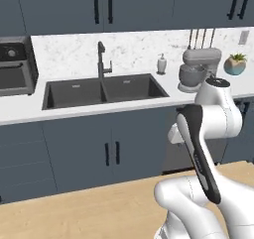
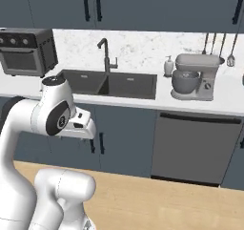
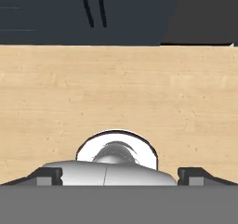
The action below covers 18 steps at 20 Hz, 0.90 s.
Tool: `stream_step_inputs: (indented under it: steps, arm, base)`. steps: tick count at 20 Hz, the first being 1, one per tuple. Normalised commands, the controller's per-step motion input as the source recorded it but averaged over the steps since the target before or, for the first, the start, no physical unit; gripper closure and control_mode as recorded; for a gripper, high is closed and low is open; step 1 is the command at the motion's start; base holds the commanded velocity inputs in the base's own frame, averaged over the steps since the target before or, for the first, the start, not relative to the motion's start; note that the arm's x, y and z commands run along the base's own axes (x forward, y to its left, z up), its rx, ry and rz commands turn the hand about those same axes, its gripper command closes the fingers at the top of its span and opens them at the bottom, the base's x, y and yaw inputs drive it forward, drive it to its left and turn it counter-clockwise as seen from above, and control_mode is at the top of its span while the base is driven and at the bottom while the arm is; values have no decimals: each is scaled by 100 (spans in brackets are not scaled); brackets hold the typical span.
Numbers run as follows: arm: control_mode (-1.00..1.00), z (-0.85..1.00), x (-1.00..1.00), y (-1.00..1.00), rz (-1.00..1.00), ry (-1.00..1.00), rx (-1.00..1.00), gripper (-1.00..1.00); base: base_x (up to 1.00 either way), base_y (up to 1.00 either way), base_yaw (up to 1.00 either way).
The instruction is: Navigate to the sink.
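The sink is a wide dark-grey double basin set in the white counter, straight ahead in the left base view, with its tall dark faucet behind the centre divider. In the right base view the sink lies left of centre, the faucet rising behind it. My arm is folded in front of the base, below counter height. In the hand view my gripper points down at the wooden floor, open, its dark fingertips far apart with nothing between them.
A dark boxy oven with knobs stands on the counter left of the sink. A grey stand mixer, a soap dispenser and a potted plant sit to its right. Blue cabinets and a dishwasher line the front.
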Motion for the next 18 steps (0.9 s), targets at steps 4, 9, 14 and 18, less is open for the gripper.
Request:
stream_step_inputs:
  steps: [4,9,14,18]
  arm:
    - [100,0,0,0,0,0,0,-100]
    - [100,0,0,0,0,0,0,-100]
    - [100,0,0,0,0,0,0,-100]
    - [100,0,0,0,0,0,0,-100]
  base:
    - [71,79,0]
    - [68,50,0]
    - [64,21,0]
    - [66,2,0]
